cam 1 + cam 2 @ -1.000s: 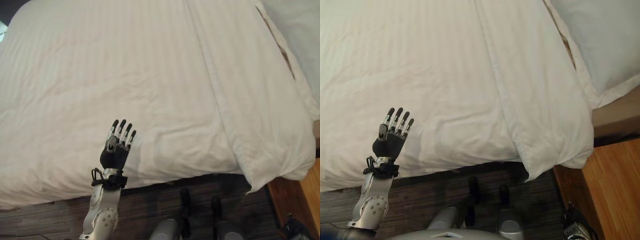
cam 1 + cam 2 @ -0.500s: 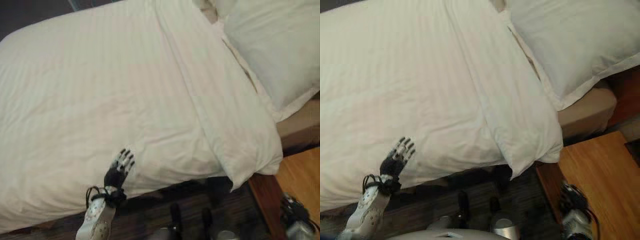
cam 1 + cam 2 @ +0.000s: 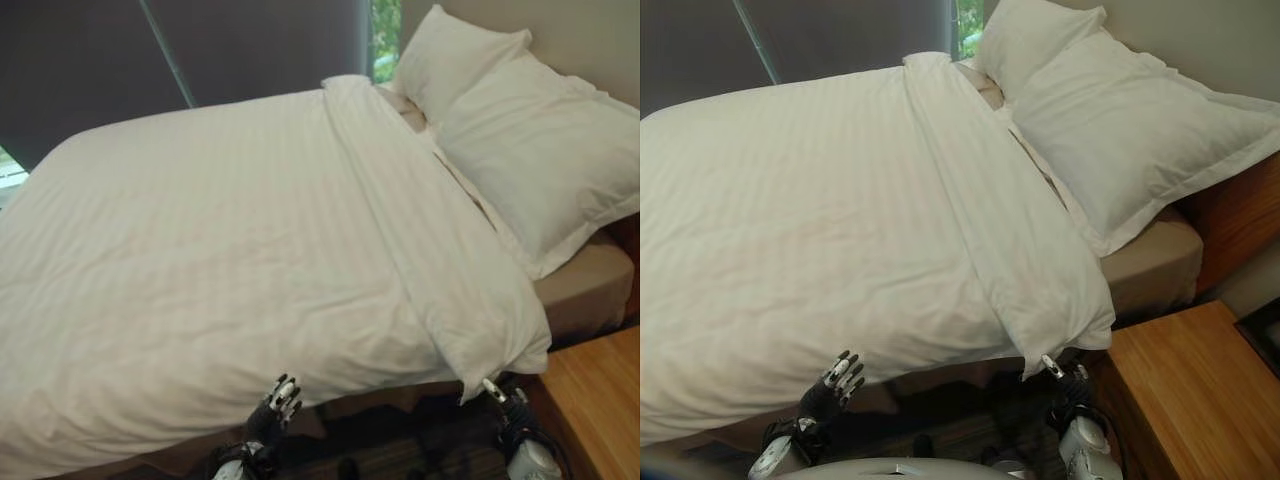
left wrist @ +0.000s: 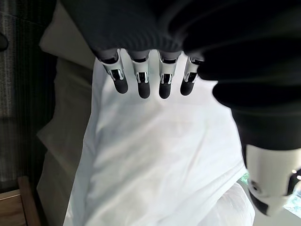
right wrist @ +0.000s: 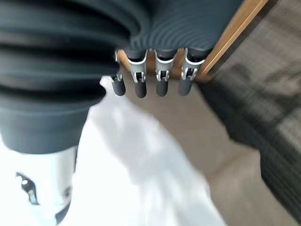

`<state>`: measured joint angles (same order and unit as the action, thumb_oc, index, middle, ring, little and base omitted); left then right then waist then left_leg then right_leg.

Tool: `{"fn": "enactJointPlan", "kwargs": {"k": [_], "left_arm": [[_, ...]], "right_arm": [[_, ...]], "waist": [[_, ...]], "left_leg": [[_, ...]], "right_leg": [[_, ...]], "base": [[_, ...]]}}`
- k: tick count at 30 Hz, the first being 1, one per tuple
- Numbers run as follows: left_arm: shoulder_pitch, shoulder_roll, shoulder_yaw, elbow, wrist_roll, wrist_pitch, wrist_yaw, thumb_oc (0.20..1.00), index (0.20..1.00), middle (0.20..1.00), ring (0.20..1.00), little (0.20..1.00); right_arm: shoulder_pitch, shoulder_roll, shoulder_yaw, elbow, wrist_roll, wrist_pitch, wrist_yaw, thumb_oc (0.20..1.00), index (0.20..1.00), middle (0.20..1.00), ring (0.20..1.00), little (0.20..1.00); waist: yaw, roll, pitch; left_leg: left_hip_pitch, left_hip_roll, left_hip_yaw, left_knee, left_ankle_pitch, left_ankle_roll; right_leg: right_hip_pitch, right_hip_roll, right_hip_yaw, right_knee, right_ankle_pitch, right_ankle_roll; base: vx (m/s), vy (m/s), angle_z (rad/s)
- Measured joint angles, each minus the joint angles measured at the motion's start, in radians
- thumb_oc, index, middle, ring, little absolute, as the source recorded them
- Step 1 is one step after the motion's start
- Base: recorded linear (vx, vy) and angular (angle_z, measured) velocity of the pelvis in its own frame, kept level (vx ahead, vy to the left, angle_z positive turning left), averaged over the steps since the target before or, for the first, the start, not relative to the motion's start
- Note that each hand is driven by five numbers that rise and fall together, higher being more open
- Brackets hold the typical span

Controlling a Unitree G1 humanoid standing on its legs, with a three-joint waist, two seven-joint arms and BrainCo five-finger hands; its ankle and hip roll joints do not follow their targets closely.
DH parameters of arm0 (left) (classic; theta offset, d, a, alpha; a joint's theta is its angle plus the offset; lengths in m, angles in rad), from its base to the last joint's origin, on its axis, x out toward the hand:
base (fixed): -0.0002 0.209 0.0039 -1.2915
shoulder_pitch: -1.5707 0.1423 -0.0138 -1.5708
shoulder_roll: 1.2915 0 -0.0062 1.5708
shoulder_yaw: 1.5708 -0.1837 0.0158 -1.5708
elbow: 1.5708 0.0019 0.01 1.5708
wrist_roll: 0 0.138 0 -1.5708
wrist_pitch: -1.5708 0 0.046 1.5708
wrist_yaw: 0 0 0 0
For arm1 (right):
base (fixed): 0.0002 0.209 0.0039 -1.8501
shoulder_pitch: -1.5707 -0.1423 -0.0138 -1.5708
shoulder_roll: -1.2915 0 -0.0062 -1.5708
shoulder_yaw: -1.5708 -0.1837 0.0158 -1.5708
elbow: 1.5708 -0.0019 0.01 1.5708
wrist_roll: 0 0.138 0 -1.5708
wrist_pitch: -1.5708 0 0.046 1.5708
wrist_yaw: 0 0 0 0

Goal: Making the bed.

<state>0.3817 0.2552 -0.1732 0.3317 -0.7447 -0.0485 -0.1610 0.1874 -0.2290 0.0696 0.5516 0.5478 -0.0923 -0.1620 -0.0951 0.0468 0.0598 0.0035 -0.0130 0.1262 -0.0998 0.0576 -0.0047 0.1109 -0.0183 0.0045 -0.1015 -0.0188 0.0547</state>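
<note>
One white striped duvet (image 3: 230, 240) lies spread over the bed (image 3: 1155, 262), its folded edge running from the far side to the near side, and two white pillows (image 3: 1135, 130) rest at the head end. The left robot hand (image 3: 278, 402) is raised just off the bed's near edge, fingers straight and spread, holding nothing. The right robot hand (image 3: 1068, 388) sits below the duvet's near corner, beside one wooden nightstand (image 3: 1185, 395), fingers extended and empty.

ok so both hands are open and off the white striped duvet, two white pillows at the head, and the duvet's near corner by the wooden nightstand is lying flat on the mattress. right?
Not quite. The white striped duvet corner is not flat: the right eye view shows it hanging off the bed edge by the wooden nightstand. The rest holds: left hand and right hand open and off it, two white pillows at the head.
</note>
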Motion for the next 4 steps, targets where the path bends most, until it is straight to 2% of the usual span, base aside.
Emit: {"fn": "enactJointPlan", "kwargs": {"k": [4], "left_arm": [[0.013,-0.008,-0.007,0.019,0.0,0.006,0.0,1.0,1.0,1.0,1.0,1.0]], "right_arm": [[0.022,0.002,0.014,0.002,0.002,0.0,0.018,1.0,1.0,1.0,1.0,1.0]], "waist": [[0.017,-0.004,-0.003]], "left_leg": [[-0.001,0.0,-0.002,0.0,0.001,0.001]], "right_leg": [[0.0,0.0,-0.004,0.0,0.0,0.0]], "base": [[0.0,-0.001,0.01]]}}
